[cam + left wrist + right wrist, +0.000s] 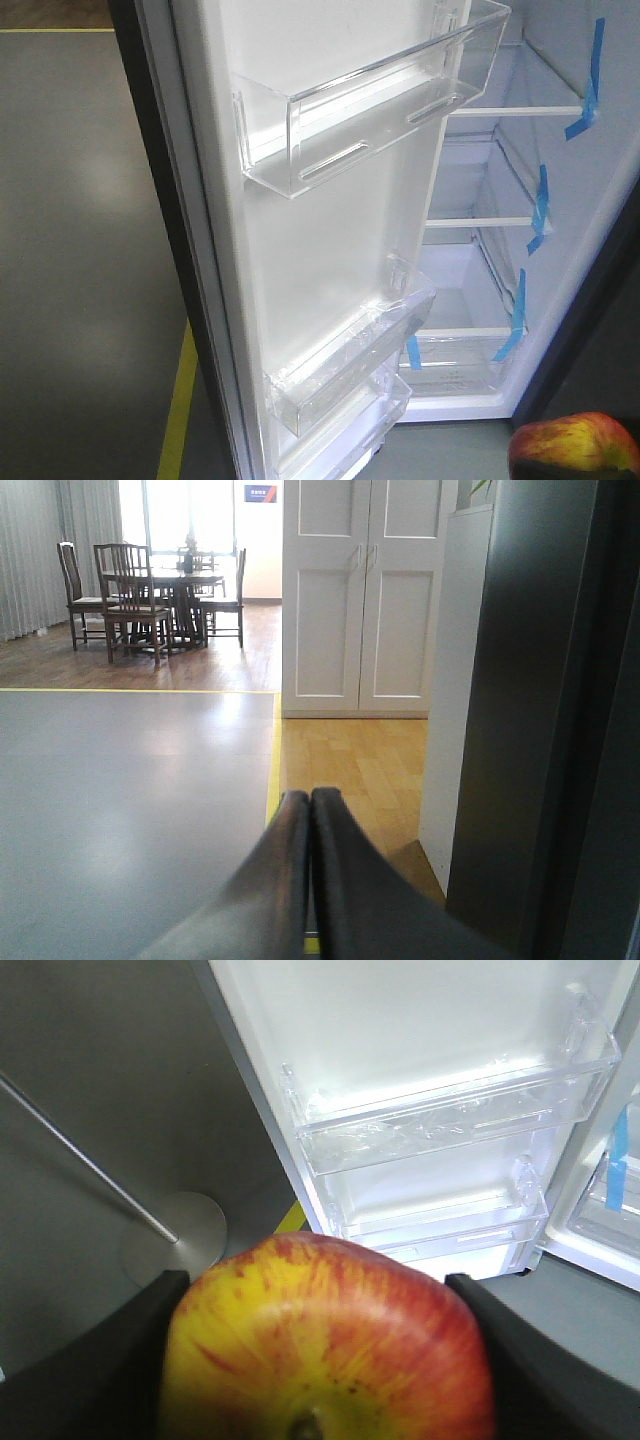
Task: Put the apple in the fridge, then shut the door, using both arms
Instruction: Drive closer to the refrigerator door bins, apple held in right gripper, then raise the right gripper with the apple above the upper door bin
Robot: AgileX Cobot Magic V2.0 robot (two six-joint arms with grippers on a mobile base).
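Right gripper clamps the apple, seen at five o'clock in the front view, outside the open fridge. Left gripper is pressed closed, empty. Risk: on the way in, the apple could clip the clear bins (jutting from the door) at ten o'clock and slip.
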